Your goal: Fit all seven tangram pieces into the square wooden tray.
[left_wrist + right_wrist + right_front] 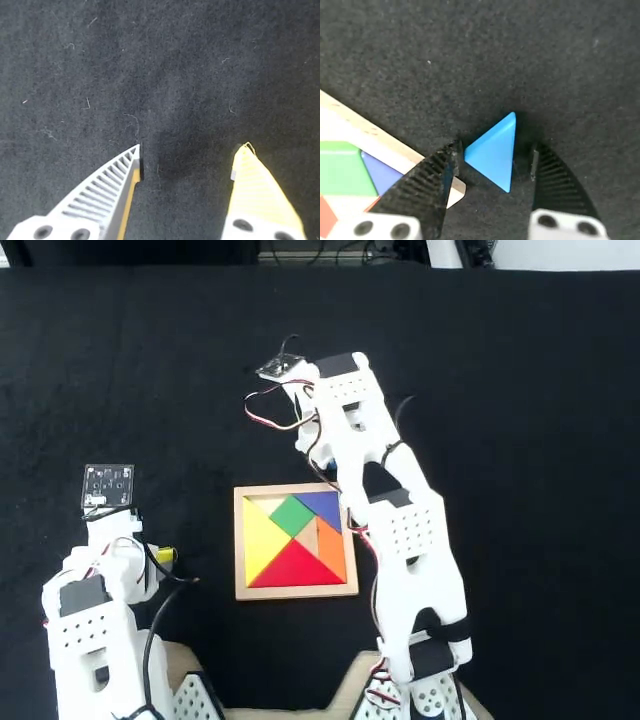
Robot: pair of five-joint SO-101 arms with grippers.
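triangle (496, 156): light blue, flat on black cloth (545, 50), just off tray (375, 134) corner | tray: mid-table, holds yellow, green, blue, red, orange pieces (292, 565) | right gripper (495, 146): jaws apart, straddling triangle, not clamped | right arm (405, 535): lies over tray's right edge | left gripper (191, 147): jaws apart over bare cloth, well to tray's left

Triangle (494, 150) just beside tray (380, 137)
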